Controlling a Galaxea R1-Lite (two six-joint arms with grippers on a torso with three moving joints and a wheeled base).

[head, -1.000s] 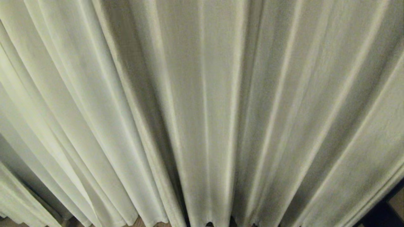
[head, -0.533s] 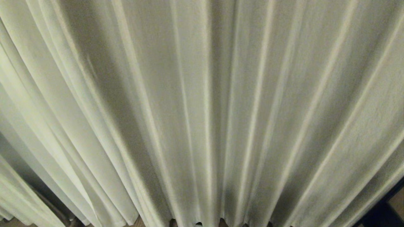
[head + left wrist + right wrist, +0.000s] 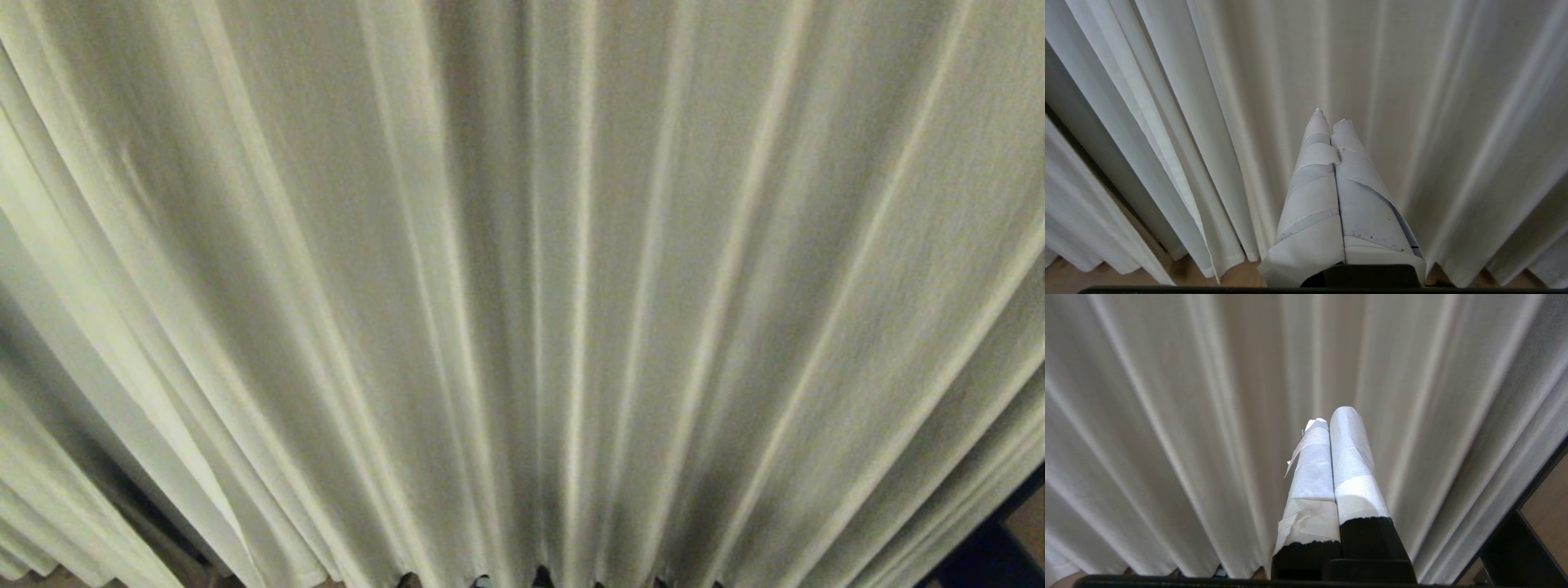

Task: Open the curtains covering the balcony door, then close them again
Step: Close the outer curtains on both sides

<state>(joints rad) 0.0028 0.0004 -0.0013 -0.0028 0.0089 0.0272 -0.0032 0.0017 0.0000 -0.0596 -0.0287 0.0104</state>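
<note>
The cream-white curtains (image 3: 522,286) hang drawn in soft vertical pleats and fill the head view; their hems end just above the floor. The balcony door is hidden behind them. Neither gripper shows in the head view. In the left wrist view my left gripper (image 3: 1330,116) points at the curtains (image 3: 1433,90), its tape-wrapped fingers (image 3: 1314,196) pressed together with nothing between them. In the right wrist view my right gripper (image 3: 1331,415) is likewise shut and empty in front of the curtains (image 3: 1167,416). Whether either tip touches the fabric I cannot tell.
A dark frame piece (image 3: 988,551) stands at the curtains' lower right edge, also in the right wrist view as the dark frame (image 3: 1519,543). Wooden floor (image 3: 1184,269) shows under the hems. At the left a second fabric panel (image 3: 49,506) overlaps the first.
The pleats and the shaded fold in the middle of the curtains have drifted leftward, and the fabric hangs flatter. The dark frame at the lower right has stayed put.
</note>
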